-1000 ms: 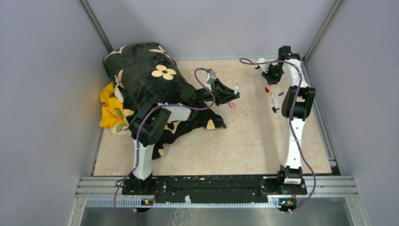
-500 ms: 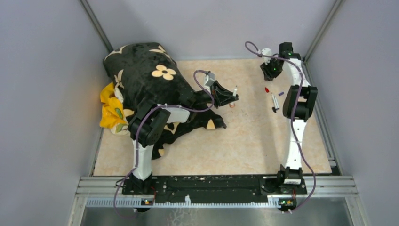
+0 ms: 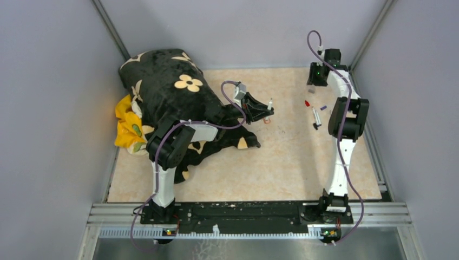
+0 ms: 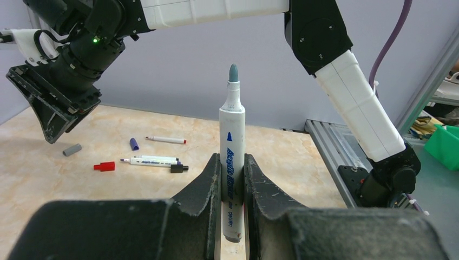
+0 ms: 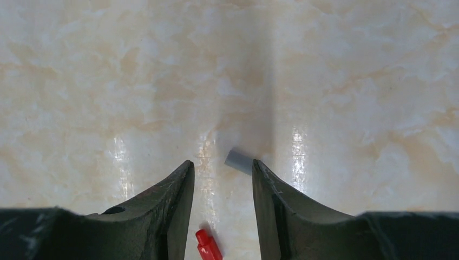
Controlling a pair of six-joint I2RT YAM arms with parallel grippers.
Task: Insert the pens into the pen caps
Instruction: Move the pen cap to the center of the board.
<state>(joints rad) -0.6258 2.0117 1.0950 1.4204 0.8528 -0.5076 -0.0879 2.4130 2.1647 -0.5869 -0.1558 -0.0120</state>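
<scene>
The left tool [image 4: 233,162] is clamped on a white marker [image 4: 233,122], whose barrel runs out past the fingertips and ends in a bare grey-green tip. It is held over the middle of the tabletop [image 3: 281,157]. The right tool [image 5: 221,162] hangs above the far right corner with its fingers apart. A grey cap [image 5: 238,160] lies on the tabletop below the gap, partly hidden by one finger. A red cap [image 5: 206,245] lies near it. Close by rest a purple cap [image 4: 134,143], a thin pen [image 4: 165,140] and a white pen with a black end [image 4: 154,161].
</scene>
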